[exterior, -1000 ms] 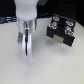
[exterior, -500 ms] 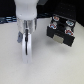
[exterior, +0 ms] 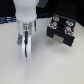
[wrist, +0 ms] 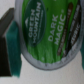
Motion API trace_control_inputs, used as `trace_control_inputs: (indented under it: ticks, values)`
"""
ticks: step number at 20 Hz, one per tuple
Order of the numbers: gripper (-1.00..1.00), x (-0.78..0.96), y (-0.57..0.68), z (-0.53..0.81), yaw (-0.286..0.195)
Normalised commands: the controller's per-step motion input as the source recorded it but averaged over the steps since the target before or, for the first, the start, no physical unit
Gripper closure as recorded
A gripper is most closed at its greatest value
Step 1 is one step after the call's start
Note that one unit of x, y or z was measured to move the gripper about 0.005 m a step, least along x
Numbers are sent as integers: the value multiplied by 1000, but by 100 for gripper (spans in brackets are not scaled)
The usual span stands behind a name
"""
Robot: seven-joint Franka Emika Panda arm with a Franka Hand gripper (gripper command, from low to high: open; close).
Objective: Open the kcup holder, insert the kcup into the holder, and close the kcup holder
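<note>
Exterior view: white Panda arm (exterior: 25, 10) hangs over the pale round table (exterior: 50, 70), on the exterior view's left. The tool (exterior: 24, 42) points down at the tabletop, its long white hand seen edge-on; too blurred in this view to make out anything between the fingers.

Wrist view: the small white cylindrical kcup with the green round foil top (wrist: 46, 32) fills nearly the whole picture, lid facing the camera, "GREEN MOUNTAIN" and "DARK MAGIC" lettering readable. A teal pad on a black finger (wrist: 11, 42) presses against the lid's rim on one side. The opposite finger shows only as a narrow teal sliver at this picture's right edge. So the tool reads as clamped on the kcup, pod held between the pads.

The black boxy kcup holder (exterior: 61, 29) sits on the table on the exterior view's right, well apart from the tool. Pods with red-and-white tops (exterior: 59, 22) sit in its pulled-out drawer. Its front panel faces the camera.
</note>
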Motion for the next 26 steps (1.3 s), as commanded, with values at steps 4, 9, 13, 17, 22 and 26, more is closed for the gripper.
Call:
trace_control_inputs:
  ticks: [4, 9, 13, 17, 22, 26]
  values:
    - [100, 75, 309, 825, -12]
    - [100, 64, 459, 881, -1]
    - [100, 18, 561, 762, 21]
    - [100, 21, 626, 617, 23]
    - [100, 14, 659, 472, 17]
    - [100, 3, 666, 463, 10]
